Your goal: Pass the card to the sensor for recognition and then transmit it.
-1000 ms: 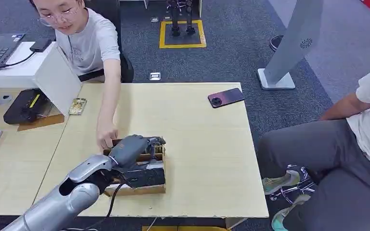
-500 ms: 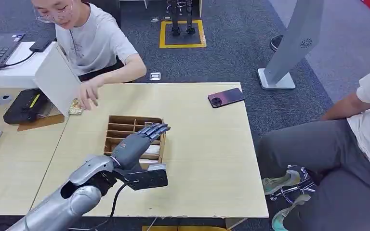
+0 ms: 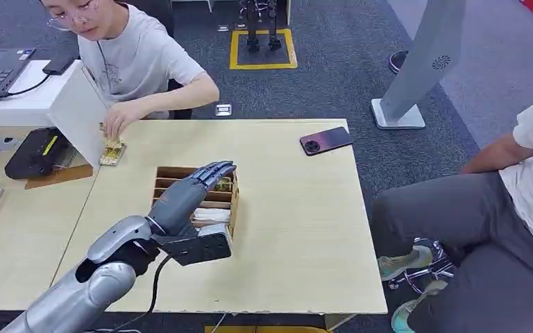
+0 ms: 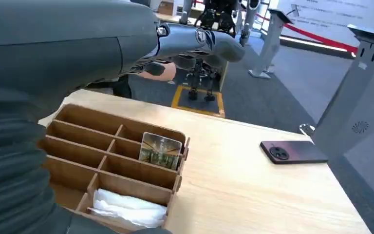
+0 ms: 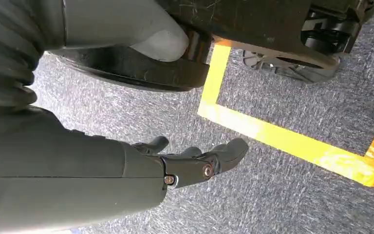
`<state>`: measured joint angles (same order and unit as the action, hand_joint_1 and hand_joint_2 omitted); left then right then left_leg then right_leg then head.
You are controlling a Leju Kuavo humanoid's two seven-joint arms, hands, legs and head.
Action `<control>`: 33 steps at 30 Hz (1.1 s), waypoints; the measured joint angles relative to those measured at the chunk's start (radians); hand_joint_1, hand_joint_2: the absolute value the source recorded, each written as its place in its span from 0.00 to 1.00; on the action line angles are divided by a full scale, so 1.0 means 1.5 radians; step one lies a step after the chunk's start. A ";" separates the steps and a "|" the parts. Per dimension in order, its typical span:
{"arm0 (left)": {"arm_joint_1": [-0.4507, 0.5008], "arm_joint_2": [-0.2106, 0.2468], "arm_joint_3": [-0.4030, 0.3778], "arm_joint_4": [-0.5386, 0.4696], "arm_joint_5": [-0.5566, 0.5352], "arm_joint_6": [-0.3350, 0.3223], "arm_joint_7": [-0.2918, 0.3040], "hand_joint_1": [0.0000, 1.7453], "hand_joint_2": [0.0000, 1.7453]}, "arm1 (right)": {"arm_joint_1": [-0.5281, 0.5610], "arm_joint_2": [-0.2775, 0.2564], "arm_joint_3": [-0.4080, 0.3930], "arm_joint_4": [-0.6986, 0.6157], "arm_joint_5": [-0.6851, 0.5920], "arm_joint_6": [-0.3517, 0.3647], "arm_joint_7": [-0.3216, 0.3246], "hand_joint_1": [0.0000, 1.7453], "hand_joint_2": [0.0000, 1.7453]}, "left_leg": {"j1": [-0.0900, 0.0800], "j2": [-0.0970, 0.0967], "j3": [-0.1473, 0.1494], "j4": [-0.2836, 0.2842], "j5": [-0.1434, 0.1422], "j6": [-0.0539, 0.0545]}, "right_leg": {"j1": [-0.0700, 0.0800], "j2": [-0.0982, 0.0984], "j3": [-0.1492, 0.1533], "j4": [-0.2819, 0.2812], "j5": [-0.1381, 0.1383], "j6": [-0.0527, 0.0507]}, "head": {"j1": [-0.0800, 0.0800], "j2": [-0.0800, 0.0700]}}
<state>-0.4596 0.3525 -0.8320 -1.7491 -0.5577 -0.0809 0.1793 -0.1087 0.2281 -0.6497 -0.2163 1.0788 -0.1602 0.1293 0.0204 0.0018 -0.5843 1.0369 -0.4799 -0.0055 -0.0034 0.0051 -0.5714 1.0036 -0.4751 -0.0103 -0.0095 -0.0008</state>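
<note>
Step in hand, as judged: draw the empty hand back from the wooden divider box [image 3: 173, 173], leaving the card [image 4: 160, 150] standing in it.

Left hand [image 3: 193, 189] hovers above the box, fingers extended and apart, holding nothing. Right hand [image 5: 195, 163] hangs by the robot's side over grey carpet, fingers loosely spread, nothing in it.

The card stands upright on its edge in a compartment at the far right corner of the box, leaning against the divider, picture face toward the left wrist camera. In the head view the fingertips [image 3: 223, 167] sit over that same corner; in the wrist view the fingers pass well above the card, not touching it. White crumpled paper [image 4: 126, 207] fills the nearest compartment.

To do the step well:
- Draw the hand back clear of the card's compartment; the slot is narrow, so the fingers should keep off the card's faces and the dividers.
- Keep the thumb and fingers open; lift vertically to avoid dragging the light box.
- Risk: catching a divider would shift the box.

A person's hand [image 3: 114, 121] touches another card [image 3: 112, 153] near a white stand [image 3: 80, 111], at the far left of the table [image 3: 298, 229].
</note>
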 joint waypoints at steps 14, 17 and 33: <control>0.006 0.026 0.039 -0.005 -0.043 0.022 -0.043 0.00 1.00 | -0.003 0.000 0.000 0.000 0.018 0.012 0.008 0.00 1.00 | 0.000 0.000 0.000 0.000 0.000 0.000 | 0.000 0.000 0.000 0.000 0.000 0.000 | 0.000 0.000; 0.006 0.033 0.044 -0.005 -0.061 0.022 -0.043 0.00 1.00 | -0.003 0.000 0.000 0.000 0.020 0.011 0.008 0.00 1.00 | 0.000 0.000 0.000 0.000 0.000 0.000 | 0.000 0.000 0.000 0.000 0.000 0.000 | 0.000 0.000; 0.006 0.053 0.065 0.019 -0.128 0.032 -0.049 0.00 1.00 | -0.008 0.000 0.000 0.000 0.026 0.024 0.023 0.00 1.00 | 0.000 0.000 0.000 0.000 0.000 0.000 | 0.000 0.000 0.000 0.000 0.000 0.000 | 0.000 0.000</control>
<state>-0.4502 0.4326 -0.7348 -1.7205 -0.7503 -0.0324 0.1060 -0.1209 0.2281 -0.6493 -0.2167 1.1173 -0.1244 0.1640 0.0205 0.0017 -0.5844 1.0368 -0.4798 -0.0056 -0.0034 0.0051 -0.5714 1.0037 -0.4751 -0.0104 -0.0099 -0.0008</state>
